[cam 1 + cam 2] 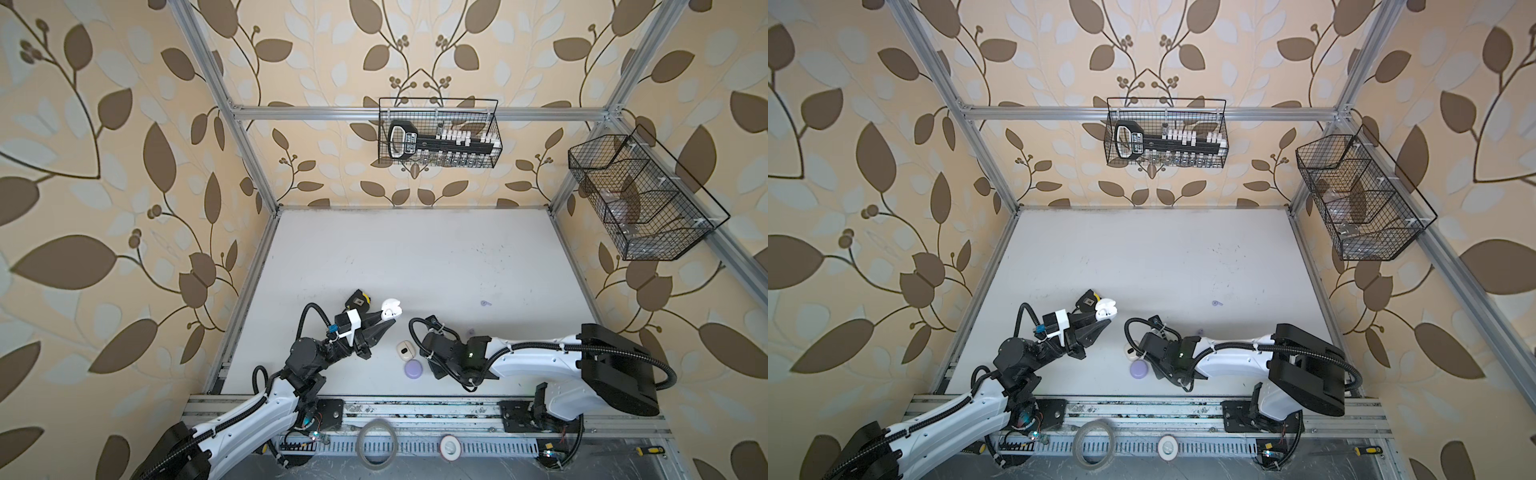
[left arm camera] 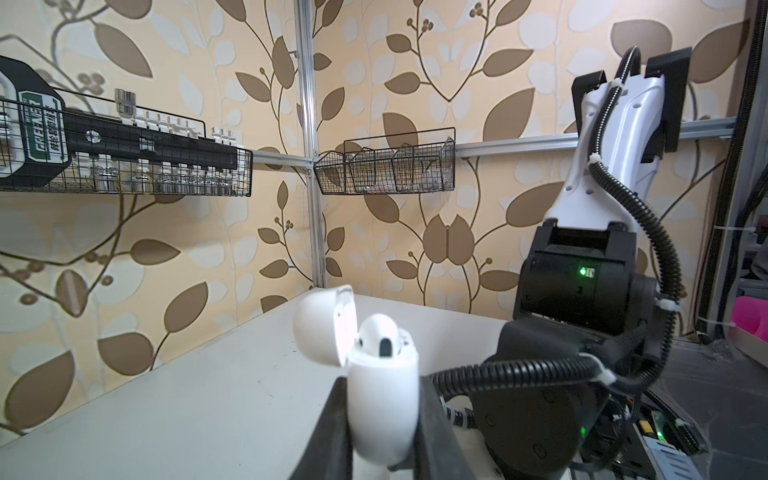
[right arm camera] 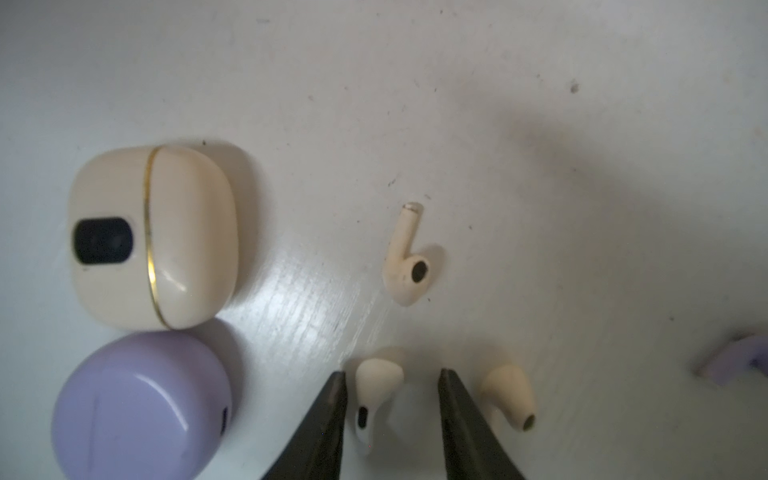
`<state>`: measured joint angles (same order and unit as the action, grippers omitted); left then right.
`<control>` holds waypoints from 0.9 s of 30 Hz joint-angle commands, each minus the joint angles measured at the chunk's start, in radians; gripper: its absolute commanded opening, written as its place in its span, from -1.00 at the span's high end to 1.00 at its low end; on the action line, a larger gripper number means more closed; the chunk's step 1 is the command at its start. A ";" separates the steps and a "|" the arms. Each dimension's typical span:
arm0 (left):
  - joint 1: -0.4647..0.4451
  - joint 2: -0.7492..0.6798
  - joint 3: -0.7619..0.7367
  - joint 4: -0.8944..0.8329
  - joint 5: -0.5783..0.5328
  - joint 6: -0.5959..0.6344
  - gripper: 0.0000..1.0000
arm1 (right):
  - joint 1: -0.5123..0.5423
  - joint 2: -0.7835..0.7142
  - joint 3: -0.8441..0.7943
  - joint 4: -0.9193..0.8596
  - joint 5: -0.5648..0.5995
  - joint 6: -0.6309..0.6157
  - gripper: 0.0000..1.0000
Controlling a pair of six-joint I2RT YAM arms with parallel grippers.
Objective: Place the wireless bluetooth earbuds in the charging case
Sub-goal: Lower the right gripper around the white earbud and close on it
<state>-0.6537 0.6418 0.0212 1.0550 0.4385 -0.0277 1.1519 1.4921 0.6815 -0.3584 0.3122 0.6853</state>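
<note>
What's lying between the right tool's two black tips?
A white earbud lies between the tips of the right tool, seen in the right wrist view.

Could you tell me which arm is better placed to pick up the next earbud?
Right: the right gripper, open, straddles a small white plastic earbud; the left gripper holds the open white charging case.

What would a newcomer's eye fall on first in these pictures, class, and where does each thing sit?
First, the left gripper clamps an open white charging case with a seated earbud showing in its mouth. Next, in the right wrist view, the right gripper stands open around a loose white earbud on the table. A closed cream case and a lavender case lie beside it.
</note>
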 commanded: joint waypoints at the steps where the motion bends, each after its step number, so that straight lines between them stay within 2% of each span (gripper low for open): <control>1: -0.001 -0.017 0.045 0.019 0.012 0.016 1.00 | -0.040 0.005 0.040 -0.107 -0.067 -0.070 0.23; 5: -0.003 -0.036 0.046 0.014 0.020 0.012 1.00 | -0.078 0.025 0.080 -0.170 -0.081 -0.135 0.24; 9: -0.001 -0.064 0.047 -0.016 0.014 0.020 1.00 | -0.082 0.039 0.099 -0.157 -0.130 -0.170 0.24; 27: -0.002 -0.057 0.048 -0.016 0.017 0.025 1.00 | -0.103 0.074 0.099 -0.137 -0.124 -0.203 0.29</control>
<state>-0.6537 0.5873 0.0246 0.9977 0.4389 -0.0246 1.0523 1.5414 0.7719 -0.4808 0.2005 0.4961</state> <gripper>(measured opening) 0.213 0.356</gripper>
